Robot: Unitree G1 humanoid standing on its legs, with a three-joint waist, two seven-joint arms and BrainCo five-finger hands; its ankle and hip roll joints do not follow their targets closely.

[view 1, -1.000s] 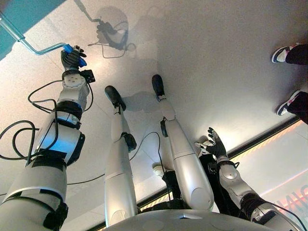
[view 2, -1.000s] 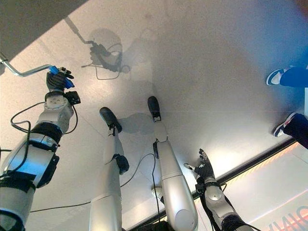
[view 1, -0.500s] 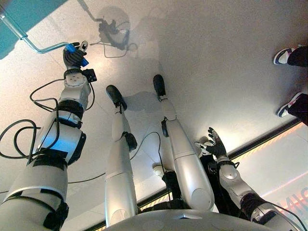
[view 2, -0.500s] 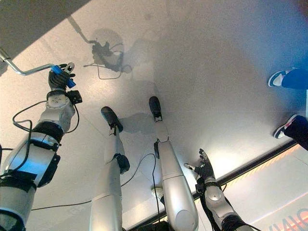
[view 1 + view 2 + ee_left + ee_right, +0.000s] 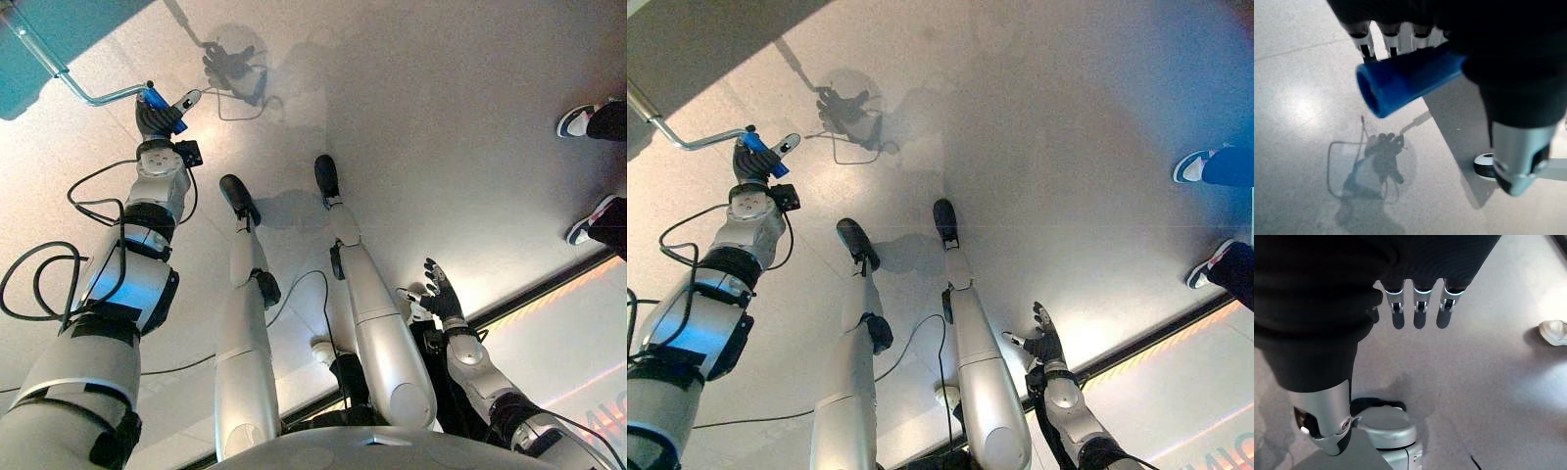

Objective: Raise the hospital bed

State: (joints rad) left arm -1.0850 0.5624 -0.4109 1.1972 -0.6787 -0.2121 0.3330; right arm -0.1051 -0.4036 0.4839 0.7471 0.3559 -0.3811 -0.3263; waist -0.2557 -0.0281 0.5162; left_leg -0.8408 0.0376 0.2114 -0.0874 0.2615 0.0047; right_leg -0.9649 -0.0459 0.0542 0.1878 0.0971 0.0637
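Above pale speckled floor, left hand is open at blue crank handle.

1. Left arm stretched forward and up, left hand at far end, back of hand toward head camera.
2. Left fingers open at blue grip, thumb out to the side.
3. Right arm low at right side, elbow bent, forearm up.
4. Right hand idle, fingers straight and spread, holding nothing.
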